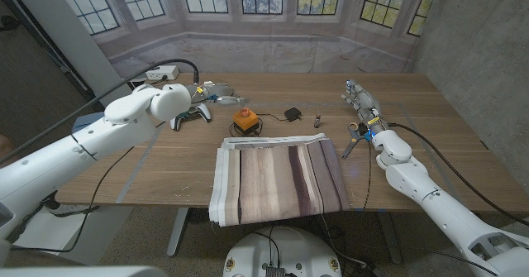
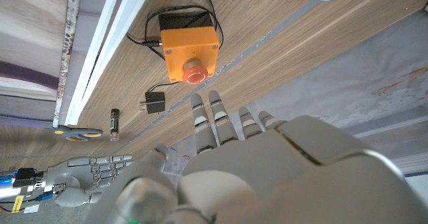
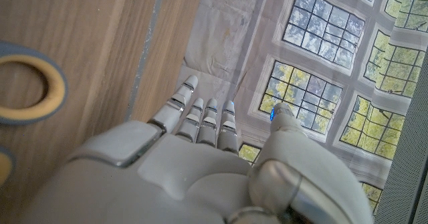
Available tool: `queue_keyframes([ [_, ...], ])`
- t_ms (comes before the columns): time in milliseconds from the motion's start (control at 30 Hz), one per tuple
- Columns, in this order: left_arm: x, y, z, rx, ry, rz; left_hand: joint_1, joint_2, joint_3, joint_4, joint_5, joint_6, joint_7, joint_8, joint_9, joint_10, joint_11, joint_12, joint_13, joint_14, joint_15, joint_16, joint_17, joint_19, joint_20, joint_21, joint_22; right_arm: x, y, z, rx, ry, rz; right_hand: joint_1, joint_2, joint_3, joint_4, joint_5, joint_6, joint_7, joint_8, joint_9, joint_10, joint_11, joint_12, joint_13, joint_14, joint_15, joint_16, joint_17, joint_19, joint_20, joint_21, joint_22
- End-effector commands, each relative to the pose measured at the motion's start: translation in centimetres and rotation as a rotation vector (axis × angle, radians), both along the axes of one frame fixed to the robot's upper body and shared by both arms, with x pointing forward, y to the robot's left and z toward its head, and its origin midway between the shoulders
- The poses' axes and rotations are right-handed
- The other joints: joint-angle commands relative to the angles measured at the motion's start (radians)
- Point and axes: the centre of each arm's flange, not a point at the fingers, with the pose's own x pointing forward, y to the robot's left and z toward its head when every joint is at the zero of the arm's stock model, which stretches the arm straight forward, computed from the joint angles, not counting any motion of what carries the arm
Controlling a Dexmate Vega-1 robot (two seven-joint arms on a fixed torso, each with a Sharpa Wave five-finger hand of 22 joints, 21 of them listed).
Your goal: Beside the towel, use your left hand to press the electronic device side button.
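The electronic device is an orange box (image 1: 243,121) with a red round button (image 2: 194,75) and a black cable, standing just past the far edge of the striped towel (image 1: 277,182). My left hand (image 1: 216,93) hovers behind and to the left of the box, apart from it. In the left wrist view its straight fingers (image 2: 217,120) reach toward the box (image 2: 190,45) and hold nothing. My right hand (image 1: 359,97) is at the right side of the table, fingers straight and empty, also seen as the right hand (image 3: 200,150).
A white game controller (image 1: 194,113) lies under my left forearm. A black plug adapter (image 1: 293,113) and a small dark bottle (image 1: 317,121) sit right of the box. Scissors (image 1: 354,136) with blue-and-yellow handles lie by my right wrist.
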Motion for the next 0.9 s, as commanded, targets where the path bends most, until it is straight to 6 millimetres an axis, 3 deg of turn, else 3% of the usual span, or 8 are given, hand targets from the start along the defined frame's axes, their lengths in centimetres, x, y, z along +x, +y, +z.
queue_keyframes([
  [33, 0.5, 0.1, -0.4, 0.012, 0.015, 0.019, -0.001, 0.013, -0.007, -0.003, 0.008, 0.010, -0.004, 0.006, 0.003, 0.011, -0.002, 0.004, 0.000, 0.010, -0.001, 0.005, 0.003, -0.126, 0.002, 0.006, 0.004, -0.1, 0.0, -0.1, 0.000, 0.003, 0.000, 0.012, -0.003, 0.004, -0.007, -0.005, 0.011, -0.002, 0.004, 0.005, 0.002, 0.005, 0.006, 0.005, 0.001, 0.008, 0.008, 0.002, 0.000, 0.003, 0.009, 0.005],
  [900, 2.1, -1.0, -0.9, 0.014, 0.036, 0.011, 0.001, 0.022, -0.025, -0.004, 0.006, 0.017, 0.003, 0.001, 0.003, 0.013, 0.002, -0.006, 0.000, 0.015, -0.002, 0.001, 0.003, -0.126, 0.001, 0.006, 0.003, 0.1, -0.3, -0.6, 0.016, 0.008, -0.009, 0.014, -0.003, 0.003, -0.008, -0.006, 0.011, -0.002, 0.003, 0.005, 0.001, 0.004, 0.007, 0.005, -0.001, 0.008, 0.008, 0.002, 0.000, 0.002, 0.009, 0.005],
])
